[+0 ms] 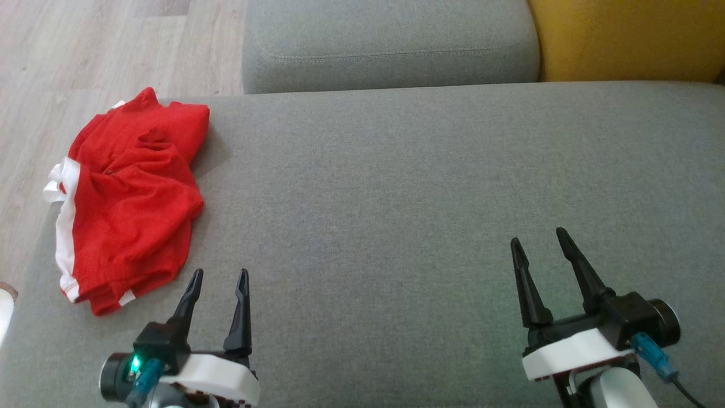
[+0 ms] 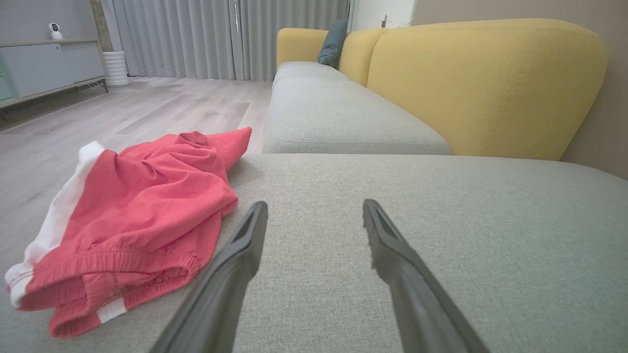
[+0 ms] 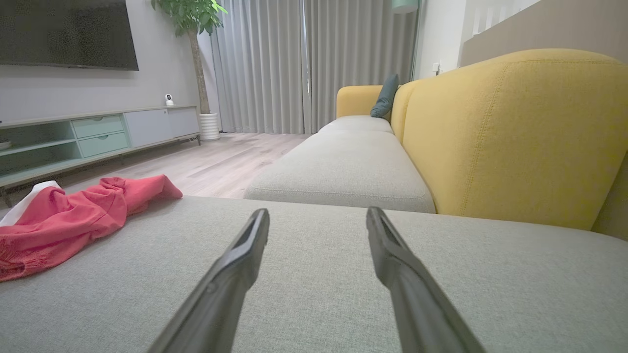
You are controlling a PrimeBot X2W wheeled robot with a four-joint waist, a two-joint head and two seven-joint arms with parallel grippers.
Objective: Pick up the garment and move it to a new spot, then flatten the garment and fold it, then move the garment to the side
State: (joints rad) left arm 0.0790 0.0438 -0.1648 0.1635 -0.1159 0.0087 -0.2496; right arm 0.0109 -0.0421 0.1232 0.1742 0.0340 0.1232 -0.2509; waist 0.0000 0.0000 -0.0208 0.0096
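Crumpled red shorts (image 1: 130, 198) with white trim lie at the left edge of the grey sofa seat (image 1: 396, 187). The left gripper (image 1: 220, 273), jaws spread and empty, hovers just beside their near hem. The right gripper (image 1: 537, 235), likewise spread and empty, is well apart at the right.

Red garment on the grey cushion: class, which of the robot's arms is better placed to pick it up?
Probably left. The left gripper stands open just beside the red garment at the left end of the grey cushion; the right gripper, also open, is far across it.
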